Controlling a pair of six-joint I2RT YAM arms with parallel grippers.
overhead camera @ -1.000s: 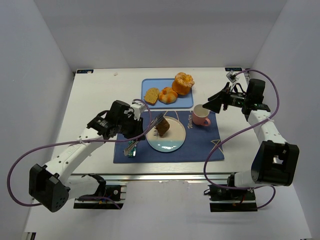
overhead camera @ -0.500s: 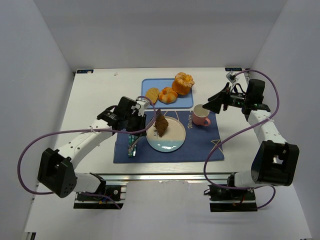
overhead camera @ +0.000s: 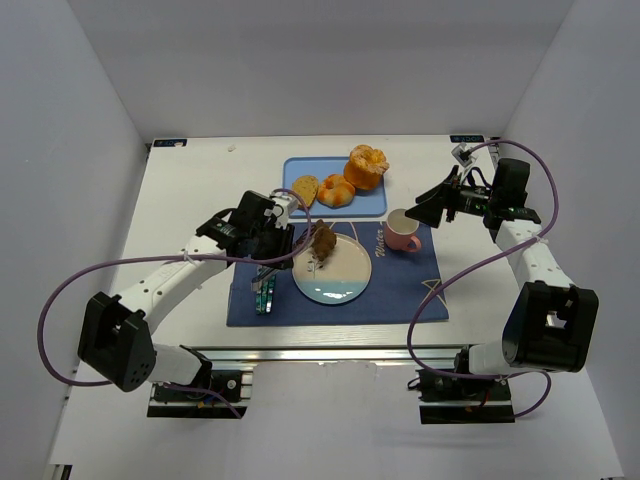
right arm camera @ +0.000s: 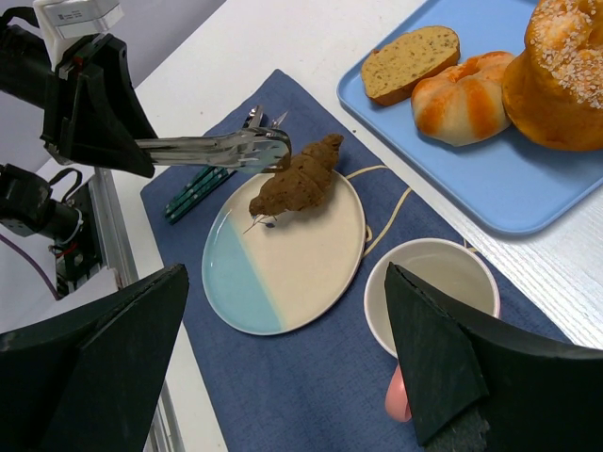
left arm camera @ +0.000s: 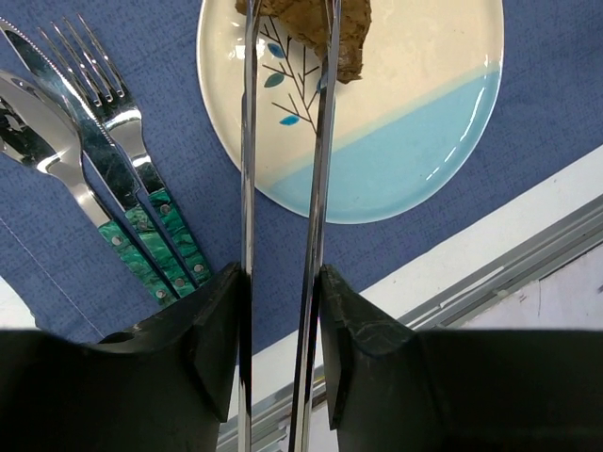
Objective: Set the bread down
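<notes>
The bread (overhead camera: 322, 243) is a small dark brown lumpy pastry. It sits between the tips of metal tongs (overhead camera: 298, 243) over the far left part of the cream and light-blue plate (overhead camera: 335, 282). My left gripper (overhead camera: 272, 238) is opening on the tongs (left arm camera: 316, 188). In the left wrist view (left arm camera: 283, 282) the tong arms run up to the bread (left arm camera: 306, 24) at the top edge, above the plate (left arm camera: 396, 141). The right wrist view shows the bread (right arm camera: 297, 179) low on or touching the plate (right arm camera: 292, 273). My right gripper (overhead camera: 425, 208) is open and empty, hovering by the cup.
A pink and white cup (overhead camera: 403, 232) stands right of the plate on the blue placemat (overhead camera: 400, 290). Green-handled cutlery (overhead camera: 265, 290) lies left of the plate. A blue tray (overhead camera: 370, 203) behind holds a cake slice (overhead camera: 303, 190) and two orange buns.
My left gripper has swung the tongs and bread slightly toward the back of the plate, and the bread has turned and come lower. The right arm has not moved.
</notes>
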